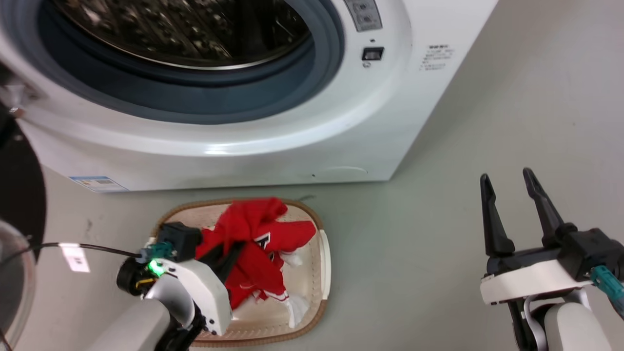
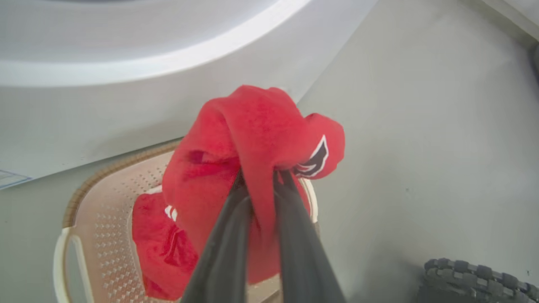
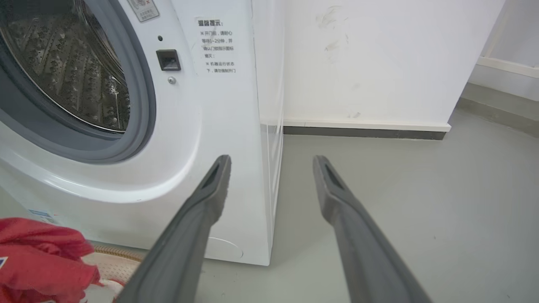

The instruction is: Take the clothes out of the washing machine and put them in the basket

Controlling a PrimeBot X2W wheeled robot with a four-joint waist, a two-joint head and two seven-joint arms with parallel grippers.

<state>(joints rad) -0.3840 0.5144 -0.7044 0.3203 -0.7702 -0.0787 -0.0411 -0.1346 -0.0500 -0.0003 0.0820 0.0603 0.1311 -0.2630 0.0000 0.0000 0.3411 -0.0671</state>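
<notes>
The red clothes hang bunched over the cream basket, which stands on the floor in front of the white washing machine. My left gripper is shut on a fold of them. In the left wrist view the clothes drape over both fingers of the left gripper, with more red fabric lying in the basket below. My right gripper stands open and holds nothing at the lower right, away from the basket. The steel drum looks bare in the part I see.
The washer's black-rimmed glass door hangs open at the far left. Grey floor stretches between basket and right arm. A white wall with a dark baseboard runs behind the washer. A ridged dark tyre sits at the lower right.
</notes>
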